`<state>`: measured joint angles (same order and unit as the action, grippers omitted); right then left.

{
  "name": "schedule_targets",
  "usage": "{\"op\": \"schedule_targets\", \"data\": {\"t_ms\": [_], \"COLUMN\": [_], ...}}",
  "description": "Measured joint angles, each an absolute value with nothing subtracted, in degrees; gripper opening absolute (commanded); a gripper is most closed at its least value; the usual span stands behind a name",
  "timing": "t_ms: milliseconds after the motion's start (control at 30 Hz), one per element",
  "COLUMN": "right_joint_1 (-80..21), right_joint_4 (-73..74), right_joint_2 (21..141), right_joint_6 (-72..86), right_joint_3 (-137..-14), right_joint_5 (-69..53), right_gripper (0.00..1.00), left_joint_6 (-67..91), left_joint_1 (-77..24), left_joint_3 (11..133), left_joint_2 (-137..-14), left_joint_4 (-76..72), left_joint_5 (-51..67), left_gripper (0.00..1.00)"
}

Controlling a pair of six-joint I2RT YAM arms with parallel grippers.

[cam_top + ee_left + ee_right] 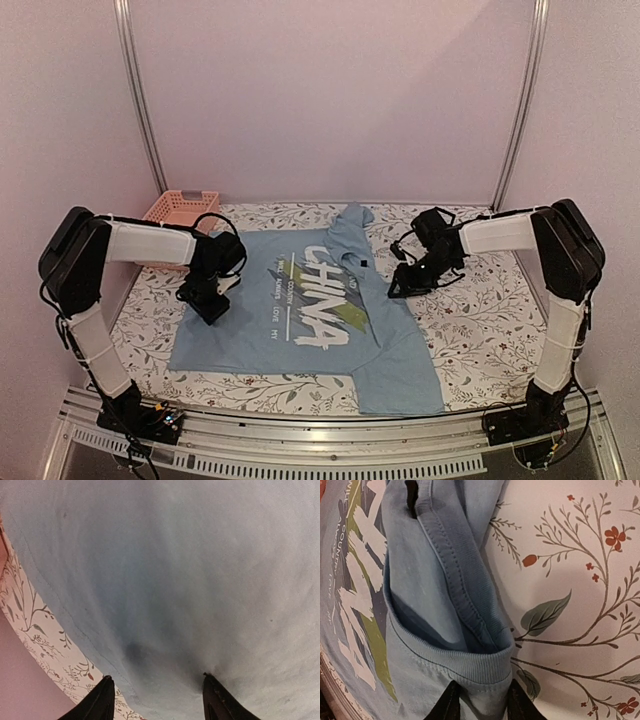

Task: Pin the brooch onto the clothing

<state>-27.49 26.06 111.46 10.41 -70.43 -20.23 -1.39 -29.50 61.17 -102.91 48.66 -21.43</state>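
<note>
The light blue T-shirt (pixel 400 360) with white "CHINA" lettering lies spread on the flowered tablecloth, its neck toward the right. My right gripper (pixel 398 291) is closing on the ribbed collar (pixel 470 665); the collar's fabric bunches between the fingers (pixel 449 704). My left gripper (pixel 208 303) is open and rests low on plain blue fabric (pixel 190 580) near the shirt's left edge; one fingertip (pixel 217 695) touches the cloth. A small black thing (pixel 365 263) lies on the shirt by the neck and also shows in the right wrist view (pixel 411 495). The brooch is not in view.
A pink basket (pixel 180 207) stands at the back left corner. The flowered tablecloth (pixel 480 320) shows around the shirt. Metal frame posts (pixel 140 100) rise at the back on both sides.
</note>
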Motion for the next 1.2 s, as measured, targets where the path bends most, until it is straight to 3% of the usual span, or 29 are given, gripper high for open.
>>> {"op": "schedule_targets", "data": {"t_ms": [100,167,567,800,1200], "right_joint_1": [-27.2,-27.05,-26.15,-23.22,-19.2], "right_joint_4": [24.08,23.0,20.23,19.42,20.29], "right_joint_2": [113.34,113.93,102.65,100.07,93.65], "right_joint_6": [10.33,10.7,17.1,20.45,23.55], "right_joint_3": [-70.63,-70.63,-61.01,-53.82,-47.07], "right_joint_5": [-21.45,-21.91,-4.82,-1.13,0.51], "right_gripper": [0.05,0.0,0.0,0.03,0.21], "left_joint_6": [-1.5,-1.5,-1.74,-2.09,-2.37], "left_joint_1": [-29.45,-29.45,-29.41,-29.26,-28.67], "left_joint_3": [62.06,62.22,62.61,62.59,62.26], "left_joint_2": [-103.61,-103.9,-104.92,-104.9,-104.33], "left_joint_4": [49.08,49.12,49.43,49.39,48.97], "left_joint_5": [-21.23,-21.21,-21.23,-20.99,-19.81], "left_gripper": [0.6,0.6,0.59,0.59,0.59]}}
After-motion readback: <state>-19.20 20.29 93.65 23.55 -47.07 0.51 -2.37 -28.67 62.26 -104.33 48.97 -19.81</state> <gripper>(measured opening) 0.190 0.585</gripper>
